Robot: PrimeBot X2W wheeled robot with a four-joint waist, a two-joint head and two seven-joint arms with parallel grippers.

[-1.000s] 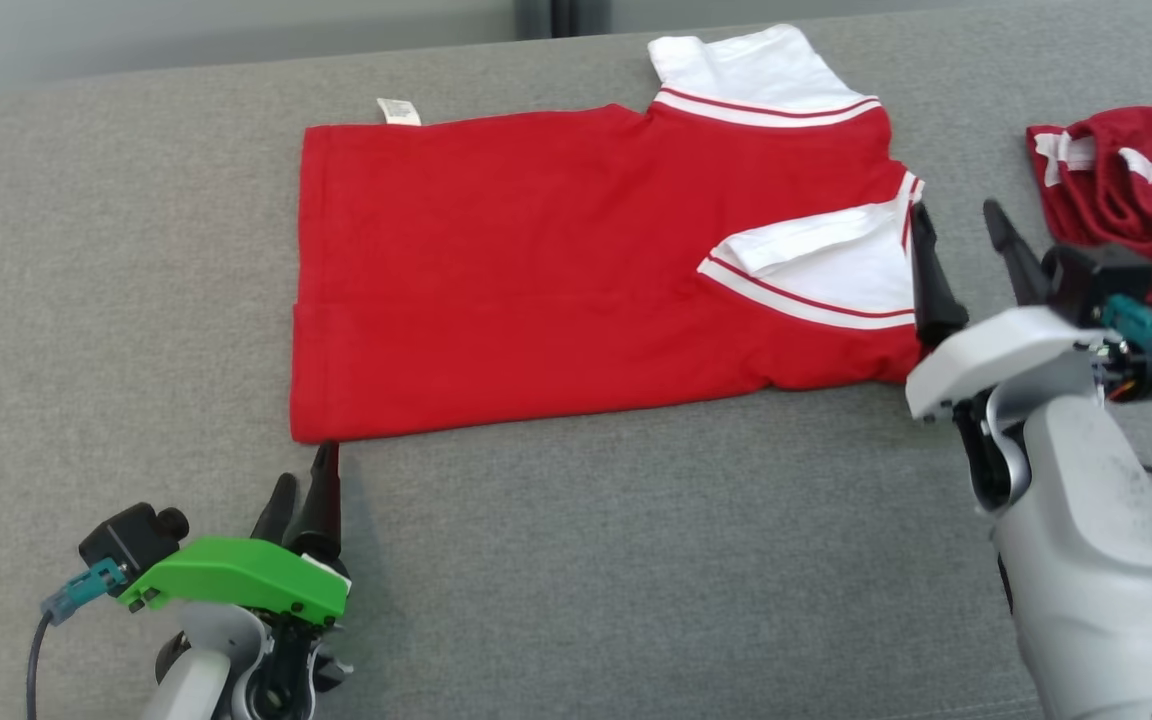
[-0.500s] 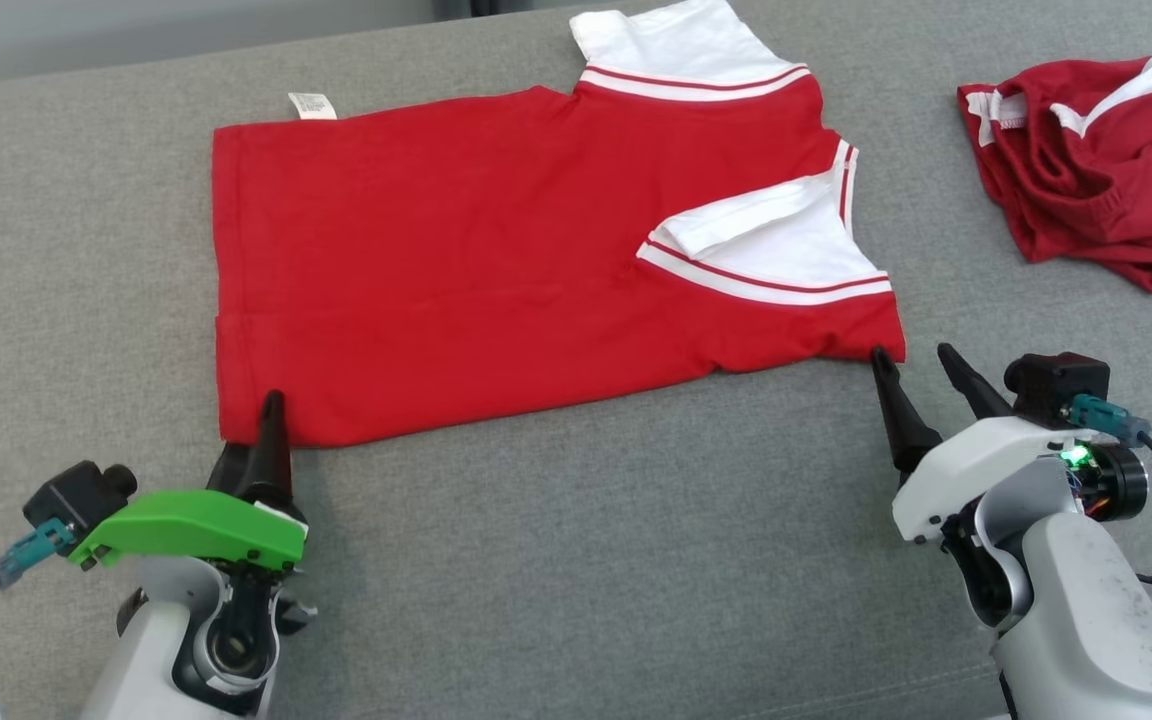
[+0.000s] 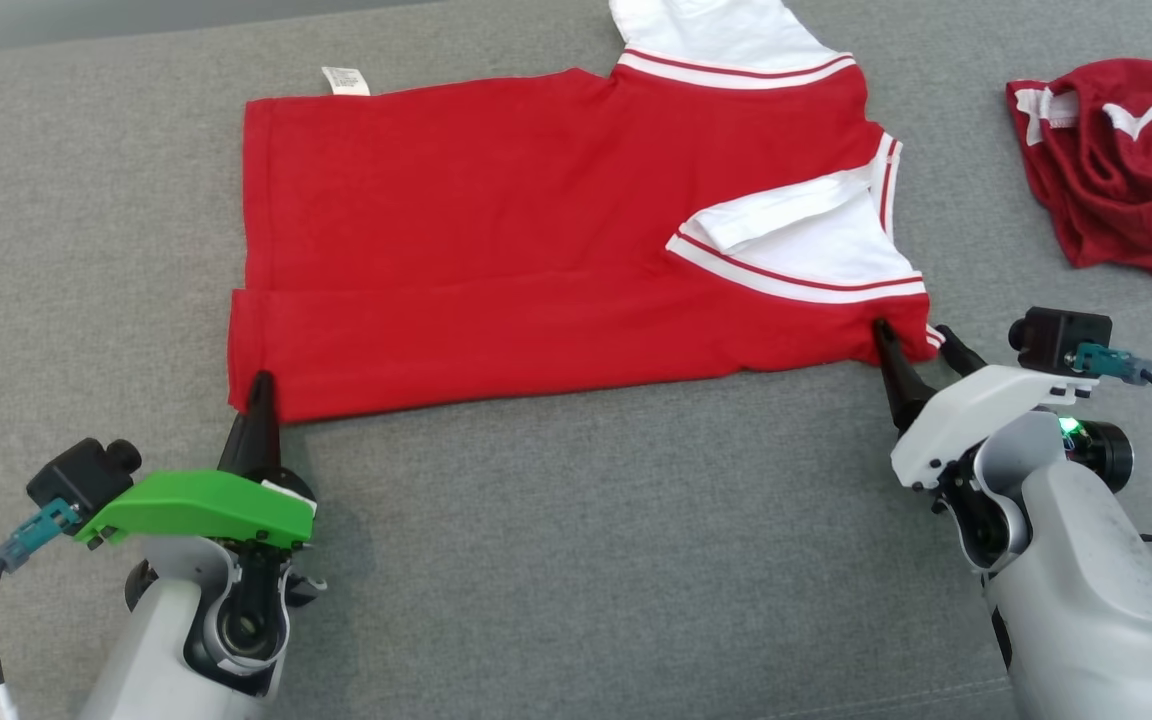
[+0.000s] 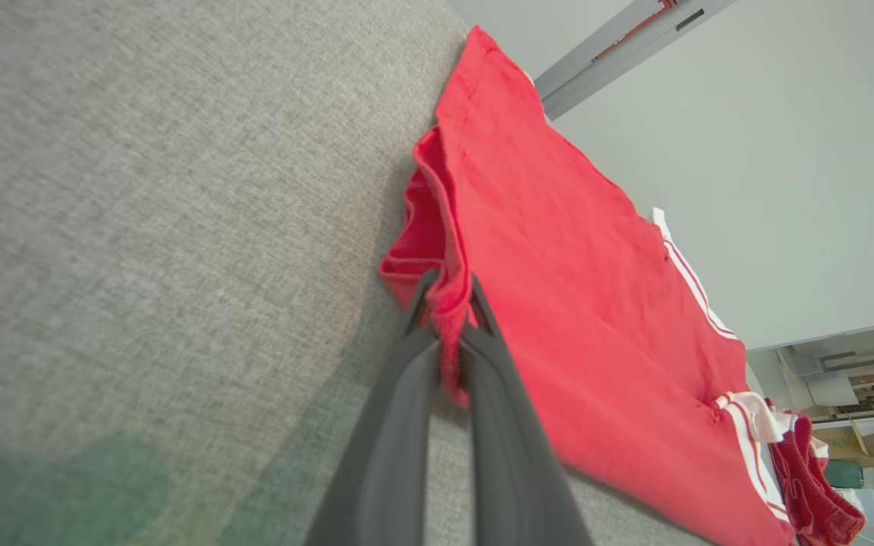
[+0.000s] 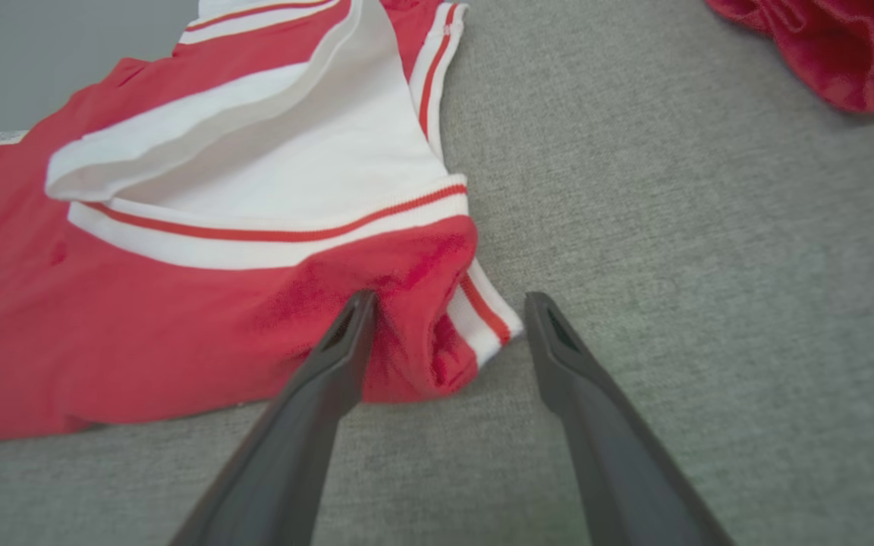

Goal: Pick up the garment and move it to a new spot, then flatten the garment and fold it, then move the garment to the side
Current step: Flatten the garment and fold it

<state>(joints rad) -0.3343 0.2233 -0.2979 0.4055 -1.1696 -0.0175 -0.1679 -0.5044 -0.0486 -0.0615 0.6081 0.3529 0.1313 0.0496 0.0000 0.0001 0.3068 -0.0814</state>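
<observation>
A grey fabric surface (image 3: pixel 576 560) is spread across the head view, and everything is carried by it. A red shirt (image 3: pixel 496 250) is laid flat across its far half, with the hem turned to the robot's left and the sleeves to its right. One white sleeve with red-striped trim is folded over onto the red body near the right end, and a second white sleeve is seen jutting out past the far edge. A crumpled dark red garment (image 3: pixel 1126 160) with white trim is seen at the far right, well apart from the shirt.

The left end effector (image 3: pixel 258 395), topped by a green cover (image 3: pixel 201 505), is placed at the near left corner of the shirt. In the left wrist view it (image 4: pixel 444 284) is seen clamped on the hem, with a fold of red cloth pinched between the two dark fingers and bunched up just above the tips.

The right end effector (image 3: pixel 911 335), carried under a white cover (image 3: pixel 976 405), is set at the near right corner of the shirt. In the right wrist view it (image 5: pixel 452 297) is seen with its fingers (image 5: pixel 315 394) held apart: one tip is pressed onto the red cloth, the other is rested on the grey fabric just beside the striped trim, and the corner is straddled but not gripped.

A small white care label (image 3: pixel 346 80) is seen sticking out from the far left edge of the shirt
</observation>
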